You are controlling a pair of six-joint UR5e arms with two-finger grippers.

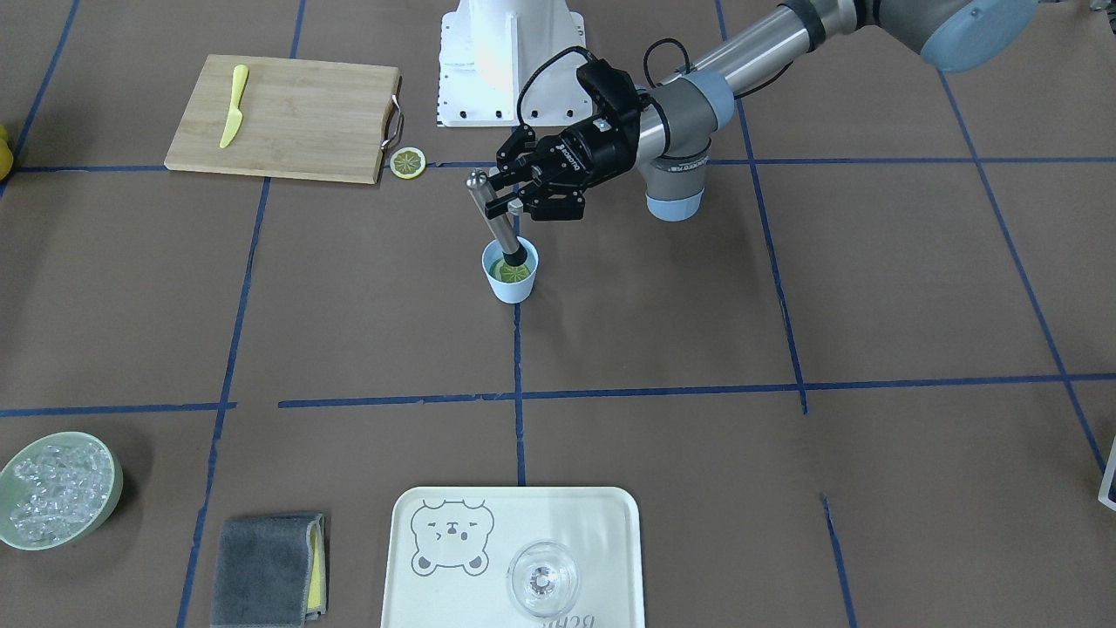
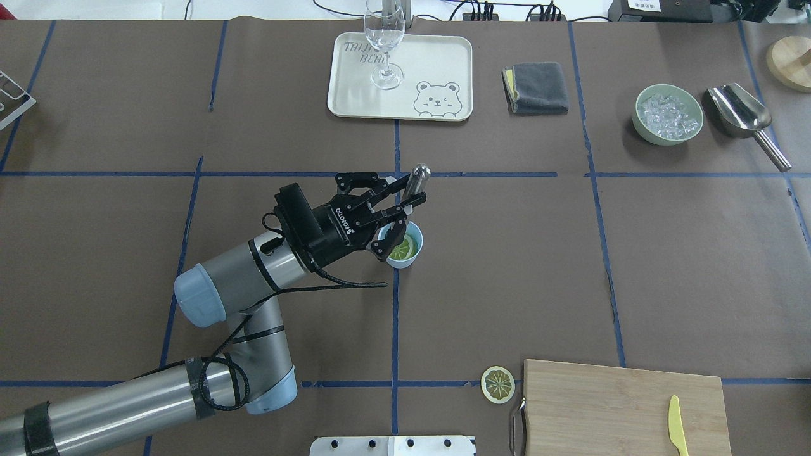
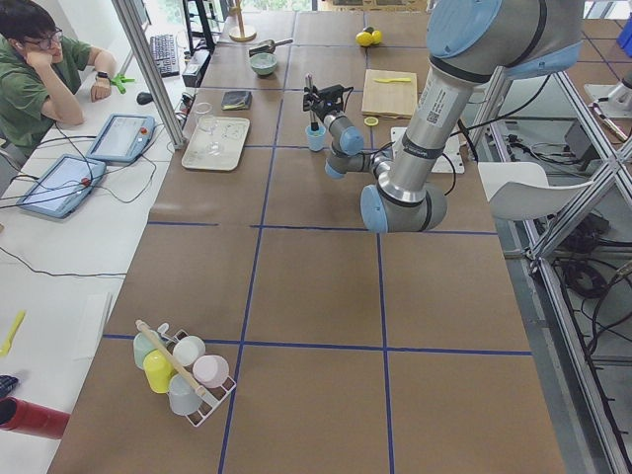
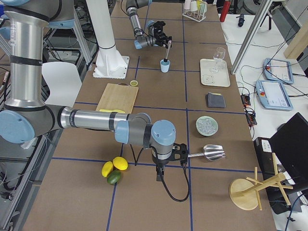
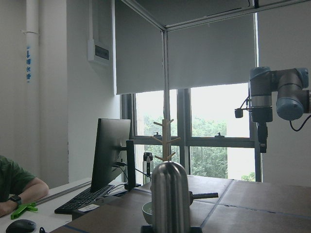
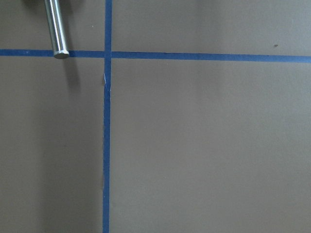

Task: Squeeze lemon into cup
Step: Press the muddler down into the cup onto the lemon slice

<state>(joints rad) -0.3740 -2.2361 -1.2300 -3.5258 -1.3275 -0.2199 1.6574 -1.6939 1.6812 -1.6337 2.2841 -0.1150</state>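
Note:
The light-blue cup (image 1: 510, 289) stands near the table's middle, and also shows in the overhead view (image 2: 400, 262). The cut lemon (image 1: 513, 273) lies inside it, face up (image 2: 407, 247). My left gripper (image 1: 516, 197) is shut on a steel muddler (image 1: 491, 215) that stands tilted, its dark lower end down on the lemon in the cup. The muddler's rounded top shows in the left wrist view (image 5: 170, 196). My right gripper (image 4: 159, 174) shows only in the exterior right view, near the table's end by a scoop; it is open.
A flat lemon slice (image 1: 407, 163) lies beside a bamboo cutting board (image 1: 296, 122) with a yellow knife (image 1: 233, 106). A tray (image 1: 453, 593) holds a stemmed glass (image 1: 542, 577). A bowl of ice (image 1: 17, 532), a grey cloth (image 1: 266, 571) and a metal scoop (image 2: 741, 113) lie at the operators' side.

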